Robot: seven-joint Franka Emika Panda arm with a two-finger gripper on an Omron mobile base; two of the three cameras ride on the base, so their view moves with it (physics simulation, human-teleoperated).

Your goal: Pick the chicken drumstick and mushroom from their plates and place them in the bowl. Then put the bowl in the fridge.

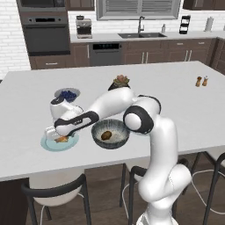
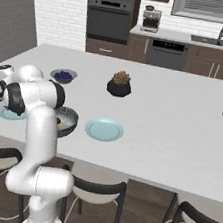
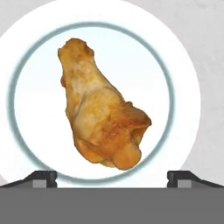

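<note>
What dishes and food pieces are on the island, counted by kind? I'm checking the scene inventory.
Pale blue plates: 2
Bowls: 2, the big bowl and the blueberry bowl
Chicken drumstick: 1
Mushroom: 1, in the big bowl
Total: 6

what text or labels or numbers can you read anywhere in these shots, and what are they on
None can be read.
Coffee machine: no legible brand or label.
Oven: its control strip is too small and blurred to show any digits.
Two shakers: too small to show a label.
Chicken drumstick and its plate, seen close below the open hand: no marking.
Bowl: plain.
</note>
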